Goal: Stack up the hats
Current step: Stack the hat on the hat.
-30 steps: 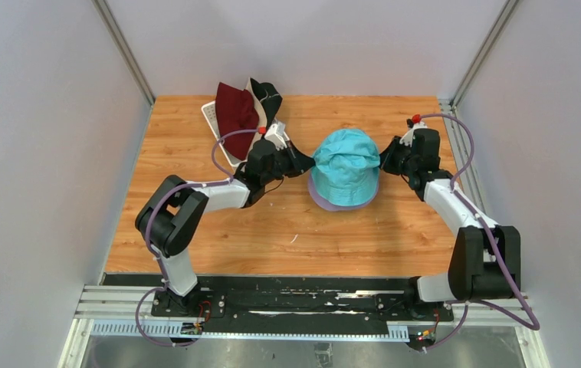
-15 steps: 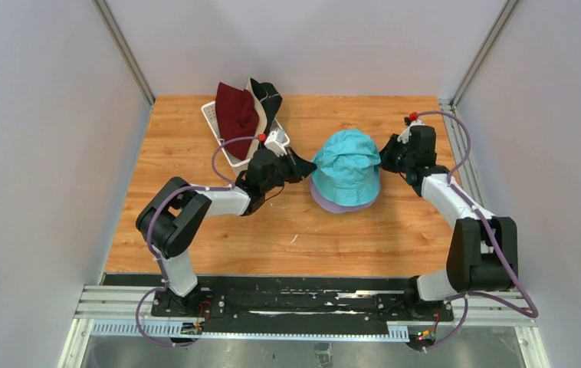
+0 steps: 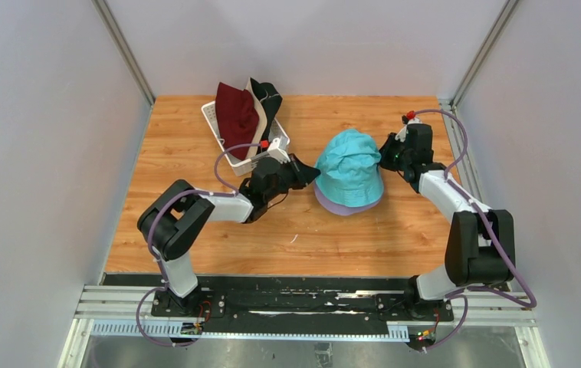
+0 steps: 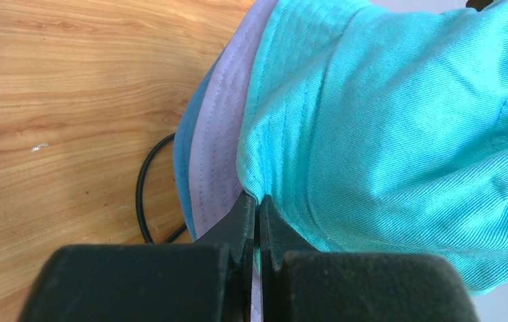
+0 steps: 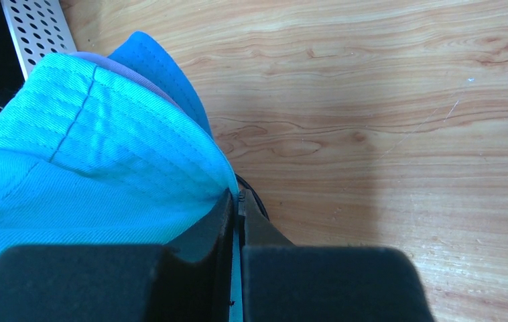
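A teal hat sits on top of a lavender hat in the middle of the table. The left wrist view shows the lavender brim and a blue brim under the teal hat. My left gripper is shut on the teal brim's left edge. On the opposite edge my right gripper pinches the same brim. The right wrist view has the teal hat over the blue brim. Dark red, beige and black hats stand in the basket.
A white lattice basket stands at the back left, close behind my left arm; its wall shows in the right wrist view. A black wire curves out from under the stacked hats. Grey walls close in the table on three sides.
Both grippers, still shut on the teal hat's brim, have shifted slightly; the hat has moved a little to the right and towards the front.
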{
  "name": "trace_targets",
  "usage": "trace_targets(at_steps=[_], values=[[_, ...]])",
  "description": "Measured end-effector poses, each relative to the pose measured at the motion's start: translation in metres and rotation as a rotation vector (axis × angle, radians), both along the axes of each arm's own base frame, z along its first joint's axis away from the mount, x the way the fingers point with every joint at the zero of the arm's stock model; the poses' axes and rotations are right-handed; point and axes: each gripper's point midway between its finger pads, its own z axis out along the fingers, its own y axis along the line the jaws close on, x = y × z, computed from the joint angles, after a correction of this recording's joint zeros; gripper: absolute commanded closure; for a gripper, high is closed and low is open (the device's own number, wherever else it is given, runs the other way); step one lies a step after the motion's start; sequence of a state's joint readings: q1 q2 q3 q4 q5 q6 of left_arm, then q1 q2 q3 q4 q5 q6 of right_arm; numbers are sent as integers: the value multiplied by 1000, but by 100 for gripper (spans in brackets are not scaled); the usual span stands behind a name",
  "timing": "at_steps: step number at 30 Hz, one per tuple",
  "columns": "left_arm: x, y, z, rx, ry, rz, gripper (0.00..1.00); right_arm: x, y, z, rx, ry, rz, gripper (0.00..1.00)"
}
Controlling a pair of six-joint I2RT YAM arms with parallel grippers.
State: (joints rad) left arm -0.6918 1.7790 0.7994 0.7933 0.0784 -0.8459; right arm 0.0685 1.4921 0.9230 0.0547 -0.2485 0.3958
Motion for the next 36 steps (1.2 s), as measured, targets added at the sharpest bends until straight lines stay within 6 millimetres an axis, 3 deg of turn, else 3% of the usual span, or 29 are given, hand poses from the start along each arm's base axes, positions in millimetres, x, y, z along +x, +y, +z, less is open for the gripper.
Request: trace_targets(at_steps=[14, 18, 22, 28, 31, 36], values=[[-2, -6, -7, -12, -2, 11, 100, 3, -3, -9, -24, 22, -21, 100], [-12, -3, -38, 46, 60, 3, 100, -17, -23, -56, -114, 174, -78, 99], [-16, -3, -50, 68, 87, 0, 100, -38, -30, -81, -154, 280, -86, 99], [-20, 3, -48, 86, 95, 6, 100, -40, -35, -76, -180, 271, -92, 99], [-23, 5, -46, 98, 100, 4, 92, -41, -37, -66, -191, 252, -97, 99], [-28, 10, -47, 132, 122, 3, 77, -44, -41, -37, -208, 185, -107, 80]])
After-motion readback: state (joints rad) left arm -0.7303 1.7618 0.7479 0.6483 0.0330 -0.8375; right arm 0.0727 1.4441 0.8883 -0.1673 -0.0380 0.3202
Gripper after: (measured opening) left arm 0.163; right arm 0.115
